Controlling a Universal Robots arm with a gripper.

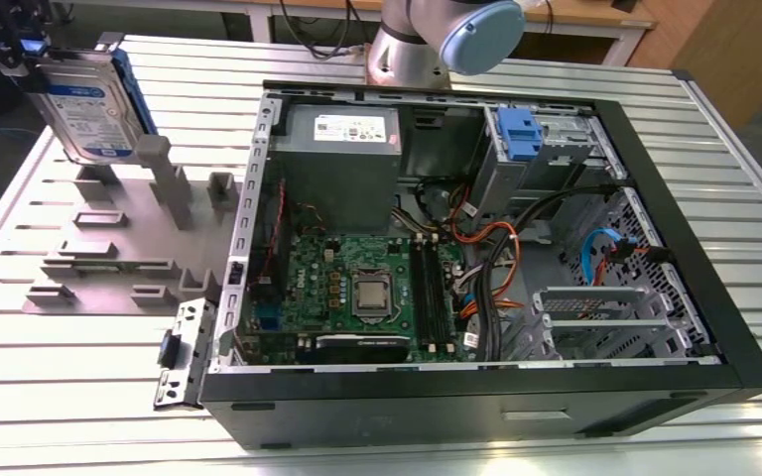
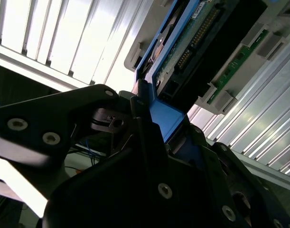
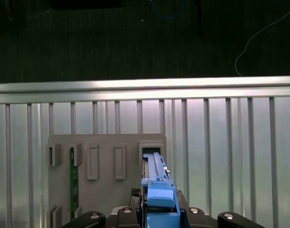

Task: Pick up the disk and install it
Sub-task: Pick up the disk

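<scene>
The gripper clamped the disk by its blue rail, and the disk, its connector pins and dark underside showing, ran off toward one o'clock. Beyond it lay a grey holder with a green board slotted in, over the slatted table.

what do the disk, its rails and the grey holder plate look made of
Disk: silvery metal casing, by its sheen, with a glossy white-and-blue label, likely paper or film. Rails: blue plastic, judging by the even moulded colour and soft shine. Holder plate: matte grey, probably plastic, though painted metal can't be ruled out.
</scene>
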